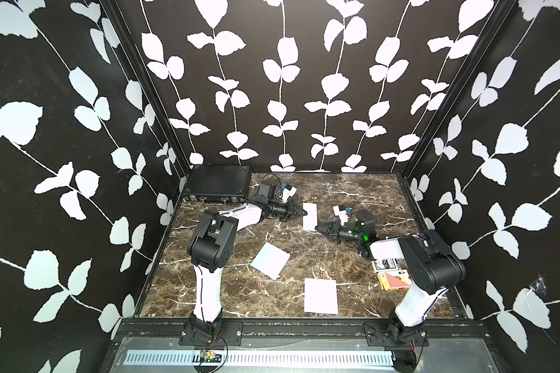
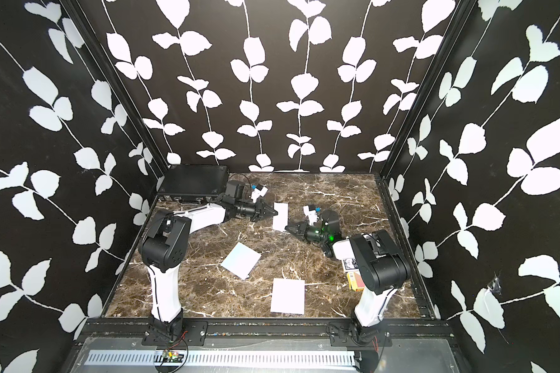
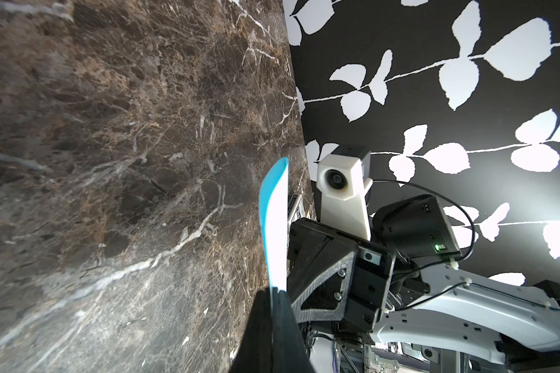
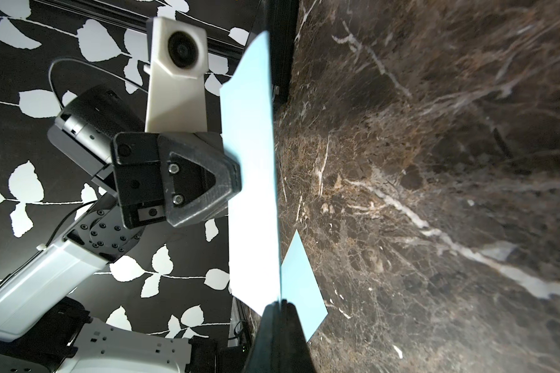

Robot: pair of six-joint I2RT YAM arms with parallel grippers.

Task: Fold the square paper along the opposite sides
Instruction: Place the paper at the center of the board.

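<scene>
The square paper [image 1: 310, 215] is up off the table [image 1: 353, 193], toward the far side and about in the middle, between the two arms. The left gripper [image 1: 302, 213] comes at it from the left and is pinched tight on its left edge. The right gripper [image 1: 318, 228] comes from the right and is pinched tight on its near right corner. Holding it on two sides stops the thin sheet from flopping or spinning. It also lets the arms bring one side over to meet the other. In the wrist views the paper stands on its edge, with a blue face and a white face, so it is lifted and not lying flat. From above it looks thinner than the tilted loose sheet [image 1: 270, 260] in the middle and the straight loose sheet [image 1: 320, 295] nearer the front. So I think the fold is under way or maybe made, but I cannot tell which. Next, I think, the sides must line up and the paper must go down flat so the crease can be pressed. The paper is light and bendy, so a hard pull could tear it or make it slip out. A black case [image 1: 217, 185] sits in the far left corner and card boxes [image 1: 393, 279] sit at the right, both well away from the work.
</scene>
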